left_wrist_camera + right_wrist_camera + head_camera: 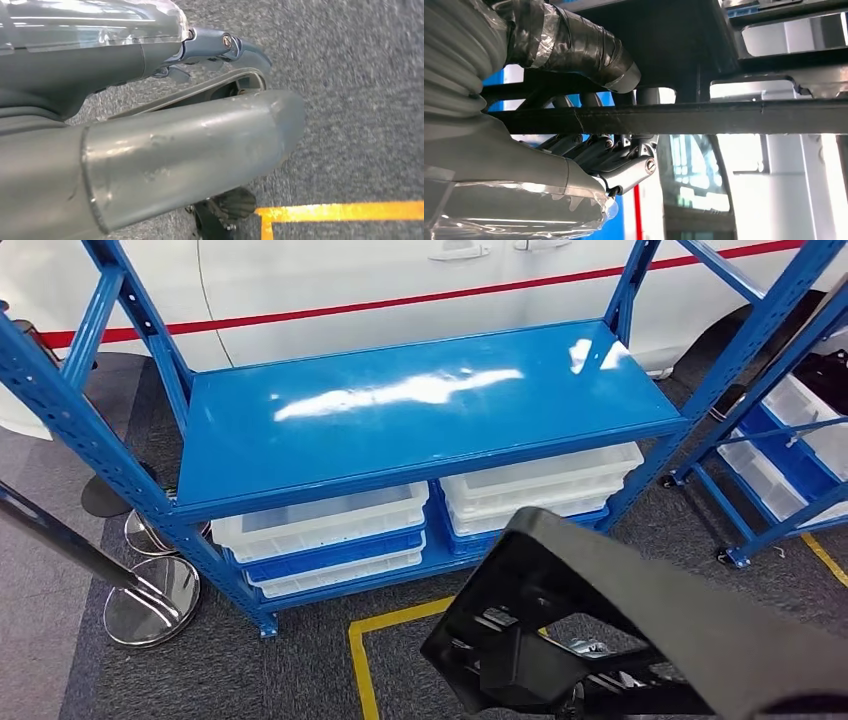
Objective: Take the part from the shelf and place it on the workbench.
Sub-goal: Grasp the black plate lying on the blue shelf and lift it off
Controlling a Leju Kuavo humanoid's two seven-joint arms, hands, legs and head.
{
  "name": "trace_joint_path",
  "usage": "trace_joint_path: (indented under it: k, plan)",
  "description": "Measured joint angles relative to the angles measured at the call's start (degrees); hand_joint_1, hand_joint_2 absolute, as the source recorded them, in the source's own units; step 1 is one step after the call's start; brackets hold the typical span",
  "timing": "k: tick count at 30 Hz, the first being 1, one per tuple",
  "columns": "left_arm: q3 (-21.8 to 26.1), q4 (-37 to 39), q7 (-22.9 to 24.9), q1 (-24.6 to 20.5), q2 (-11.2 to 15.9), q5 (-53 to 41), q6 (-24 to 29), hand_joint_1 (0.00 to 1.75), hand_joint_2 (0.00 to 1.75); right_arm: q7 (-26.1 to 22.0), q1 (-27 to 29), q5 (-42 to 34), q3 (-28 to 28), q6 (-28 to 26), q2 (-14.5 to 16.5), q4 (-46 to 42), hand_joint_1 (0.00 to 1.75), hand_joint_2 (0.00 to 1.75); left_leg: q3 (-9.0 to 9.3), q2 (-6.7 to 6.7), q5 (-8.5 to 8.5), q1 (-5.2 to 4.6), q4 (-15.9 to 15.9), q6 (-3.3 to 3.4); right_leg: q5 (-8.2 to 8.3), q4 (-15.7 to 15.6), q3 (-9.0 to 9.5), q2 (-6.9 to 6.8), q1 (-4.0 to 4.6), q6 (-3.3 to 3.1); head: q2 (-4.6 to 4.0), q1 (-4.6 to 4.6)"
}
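- The left hand [200, 125] hangs over grey carpet [360, 100] in the left wrist view, its thick thumb stretched out and a darker finger bent beside it — nothing is seen in it, and it is released.
- A yellow floor line [345, 211] runs on the carpet near that hand.
- The blue shelf [420, 405] stands ahead in the head view with a bare, glossy top board; white bins [330, 525] sit stacked on blue ones on its lower level.
- The black part [640, 625] — a flat frame with ribs — is low in the head view, in front of the shelf and above the carpet.
- The right hand [589, 145] grasps the part, thumb on one side of a black bar and fingers on the other.
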Motion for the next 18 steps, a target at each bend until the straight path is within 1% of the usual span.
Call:
trace_joint_path:
  k: [1,2,3,4,5,6,7,8,9,10,11,12,13,14,15,16,17,18]
  plan:
    - [0.1,0.0,0.0,-0.1,-0.1,0.0,0.0,0.0,0.0,0.0,0.3,0.4,-0.5,0.6,0.5,0.0,1.75,1.75,-0.34,-1.4,-0.82,0.06,1.0,-0.26,0.3,-0.4,0.1,0.58,-0.21,-0.38,0.0,-0.01]
    - [0.2,0.0,0.0,-0.1,-0.1,-0.2,0.3,0.0,0.0,0.0,0.4,0.8,-0.9,1.2,1.1,-0.1,1.75,1.75,-1.23,-3.15,-2.24,0.18,3.1,-0.46,0.59,-0.9,0.2,1.17,-0.44,-0.72,0.01,-0.02]
    - [0.2,0.0,0.1,0.0,-0.5,-0.5,0.8,0.0,0.0,0.0,0.6,1.4,-1.3,1.5,1.6,-0.1,1.75,1.75,-2.73,-5.01,-4.1,0.36,6.4,-0.58,0.76,-1.0,0.18,1.78,-0.53,-0.92,0.01,-0.02]
    - [0.2,0.0,0.2,0.1,-0.9,-0.9,1.7,0.0,0.0,0.0,0.7,1.9,-1.6,1.8,2.1,-0.1,1.75,1.75,-4.51,-5.99,-5.99,0.45,10.1,-0.65,0.82,-1.0,0.07,2.44,-0.55,-1.09,0.01,-0.02]
    - [0.3,0.0,0.4,0.2,-1.7,-1.3,3.1,0.0,0.0,0.0,1.1,2.4,-1.9,1.8,2.5,-0.1,1.75,1.75,-6.22,-6.31,-7.26,0.52,13.5,-0.77,0.82,-0.9,-0.03,3.17,-0.55,-1.12,0.0,-0.02]
    - [0.2,0.0,0.5,0.2,-2.6,-1.6,4.7,0.0,0.0,0.0,1.5,2.7,-2.1,1.6,2.8,-0.1,1.75,1.75,-7.33,-6.42,-7.45,0.56,15.5,-0.89,0.79,-0.7,-0.1,3.96,-0.58,-1.08,0.0,-0.02]
    - [0.2,0.0,0.6,0.1,-3.4,-1.8,6.1,0.0,0.0,0.0,1.9,3.0,-2.2,1.3,3.0,-0.1,1.75,1.75,-7.47,-6.46,-6.43,0.63,15.4,-0.99,0.72,-0.4,-0.14,4.77,-0.64,-0.98,0.01,-0.02]
    - [0.2,0.0,0.6,0.0,-4.2,-1.9,7.1,0.0,0.0,0.0,2.4,3.2,-2.4,1.1,3.2,-0.2,1.75,1.75,-6.7,-6.67,-4.44,0.77,13.3,-1.1,0.6,-0.1,-0.19,5.65,-0.74,-0.79,0.0,-0.02]
    - [0.2,0.1,0.7,-0.1,-5.0,-2.0,7.6,0.0,0.0,0.0,2.7,3.3,-2.5,0.7,3.4,-0.2,1.75,1.75,-5.22,-7.44,-2.19,1.0,9.6,-1.2,0.38,0.4,-0.32,6.51,-0.86,-0.49,0.01,-0.02]
    - [0.2,0.2,0.7,-0.2,-5.6,-2.0,7.8,0.0,0.0,0.0,2.9,3.4,-2.6,0.5,3.5,-0.2,1.75,1.75,-3.78,-8.74,-0.7,1.16,6.1,-1.29,0.14,1.1,-0.57,7.27,-0.86,-0.13,0.01,-0.01]
    - [0.2,0.3,0.6,-0.2,-6.1,-2.0,7.8,0.0,0.0,0.0,3.1,3.5,-2.7,0.3,3.6,-0.3,1.75,1.75,-2.81,-9.88,0.1,1.3,3.7,-1.25,-0.04,1.6,-0.92,8.04,-0.86,0.24,0.01,0.02]
    - [0.2,0.4,0.6,-0.3,-6.5,-2.1,7.7,0.0,0.0,0.0,3.3,3.5,-2.8,0.2,3.7,-0.3,1.75,1.75,-2.41,-10.67,0.17,1.35,2.5,-1.14,-0.13,2.1,-1.31,8.69,-0.85,0.6,0.01,0.04]
    - [0.2,0.5,0.6,-0.4,-6.7,-2.0,7.7,0.0,0.0,0.0,3.5,3.6,-2.9,0.1,3.8,-0.4,1.75,1.75,-2.43,-10.73,-0.06,1.19,2.4,-0.87,-0.03,2.2,-1.63,9.38,-0.88,0.99,0.0,0.05]
    - [0.2,0.5,0.6,-0.5,-6.9,-2.0,7.7,0.0,0.0,0.0,3.8,3.6,-2.9,0.1,3.8,-0.5,1.75,1.75,-2.45,-10.11,0.06,1.14,2.4,-0.44,0.17,2.2,-1.88,10.06,-1.0,1.37,0.0,0.07]
    - [0.2,0.5,0.5,-0.6,-7.1,-2.0,7.7,0.0,0.0,0.0,4.1,3.6,-3.0,0.1,3.9,-0.7,1.75,1.75,-2.4,-9.42,0.26,1.16,2.1,0.01,0.26,2.2,-2.04,10.23,-1.13,1.69,0.0,0.05]
    - [0.2,0.5,0.5,-0.8,-7.2,-2.0,7.7,0.0,0.0,0.0,4.3,3.6,-3.0,0.1,3.9,-0.7,1.75,1.75,-2.33,-8.76,0.52,1.16,1.9,0.49,-0.05,2.7,-2.38,9.23,-1.13,2.01,0.01,0.14]
    - [0.2,0.5,0.4,-0.9,-7.3,-2.0,7.7,0.0,0.0,0.0,4.4,3.5,-3.1,0.1,3.9,-0.8,1.75,1.75,-2.3,-8.13,0.76,1.26,1.7,0.85,-0.87,4.0,-3.02,7.68,-1.1,2.23,0.0,0.22]
    - [0.2,0.5,0.2,-0.9,-7.4,-1.9,7.8,0.0,0.0,0.0,4.5,3.5,-3.3,0.0,3.9,-0.8,1.75,1.75,-2.34,-7.4,0.9,1.26,1.6,1.09,-2.36,6.4,-4.19,5.79,-1.12,2.42,0.01,0.29]
